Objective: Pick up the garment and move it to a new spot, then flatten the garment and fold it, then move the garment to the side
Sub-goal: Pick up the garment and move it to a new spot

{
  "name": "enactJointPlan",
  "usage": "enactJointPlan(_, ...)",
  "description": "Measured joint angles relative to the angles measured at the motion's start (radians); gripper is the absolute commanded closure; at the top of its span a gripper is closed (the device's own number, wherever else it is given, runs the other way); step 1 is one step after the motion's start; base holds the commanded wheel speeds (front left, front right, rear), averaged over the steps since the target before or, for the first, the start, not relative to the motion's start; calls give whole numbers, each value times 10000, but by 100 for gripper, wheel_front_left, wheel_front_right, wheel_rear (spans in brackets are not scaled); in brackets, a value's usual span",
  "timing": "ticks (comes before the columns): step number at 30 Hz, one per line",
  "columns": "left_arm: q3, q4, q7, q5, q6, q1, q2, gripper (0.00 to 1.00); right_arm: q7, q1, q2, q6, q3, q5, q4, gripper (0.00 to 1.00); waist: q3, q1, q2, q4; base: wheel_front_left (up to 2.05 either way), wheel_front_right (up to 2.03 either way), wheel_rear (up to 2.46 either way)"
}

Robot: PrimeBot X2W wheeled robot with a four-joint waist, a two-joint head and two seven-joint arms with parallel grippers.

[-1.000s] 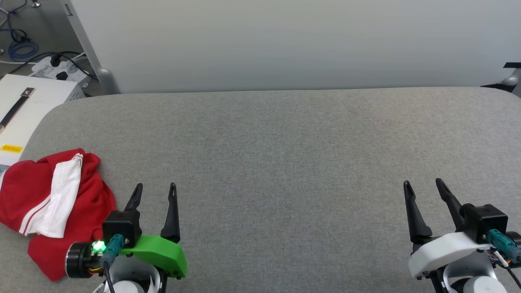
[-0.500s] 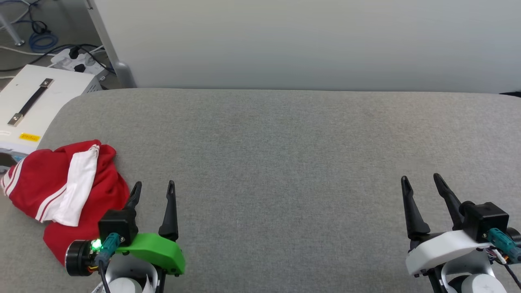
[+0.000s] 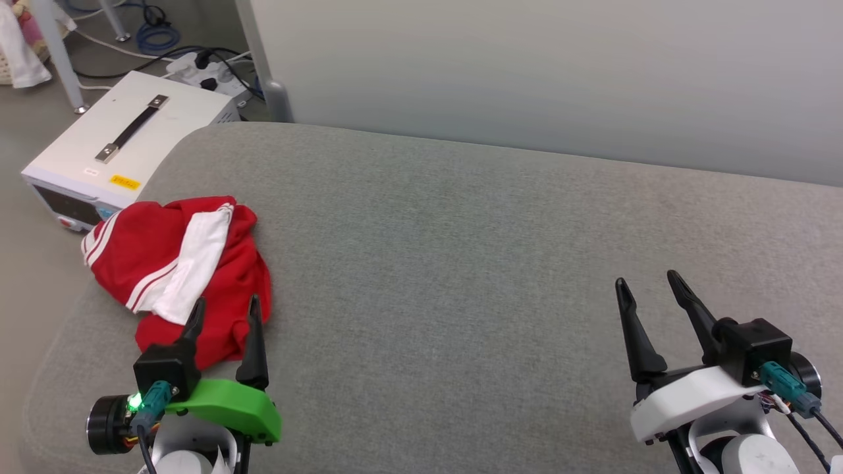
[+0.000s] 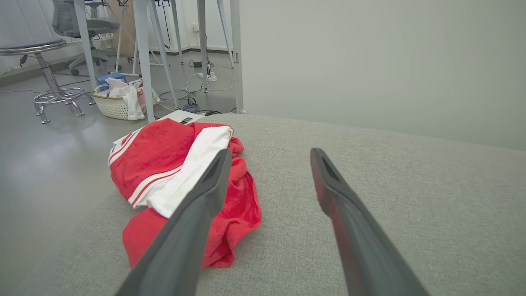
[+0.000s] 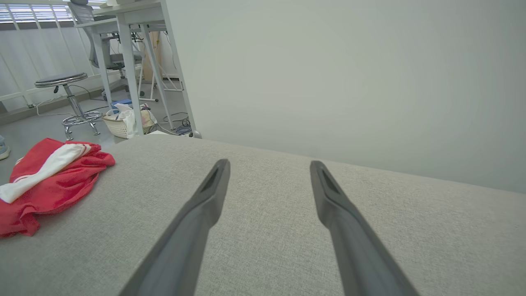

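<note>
The garment [image 3: 178, 270] is lying crumpled on the grey cushion [image 3: 461, 263]. The left gripper [image 3: 226, 301] is hovering just beside it and the right gripper [image 3: 647, 278] well apart from it, both with jaws spread.

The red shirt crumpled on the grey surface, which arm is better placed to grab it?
Left. The left claw, open, has its fingertips by the near edge of the red shirt, at the left end of the grey surface. The right claw, also open, is far off on the opposite side.
</note>
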Motion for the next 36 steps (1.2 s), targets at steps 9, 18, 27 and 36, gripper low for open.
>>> enactJointPlan(9, 276, 31, -232, -104, 8, -10, 84, 0, 4, -222, -58, 0, 625, -71, -36, 0, -58, 0, 0, 1321, 0, 0, 0)
enactJointPlan(18, 477, -144, -324, -265, 104, 41, 255, 0, 15, -575, -332, 0, 1269, -73, -13, 0, -6, 0, 0, 2452, 0, 0, 0)
enactJointPlan(27, 514, -309, -345, -433, 176, 102, 345, 0, 59, -796, -514, 0, 1609, -46, 21, 0, 65, 0, 0, 3052, 0, 0, 0)
enactJointPlan(36, 573, -366, -291, -573, 288, 113, 439, 0, 59, -1068, -516, 0, 1812, 157, 84, 0, 223, 0, 0, 3245, 0, 0, 0)
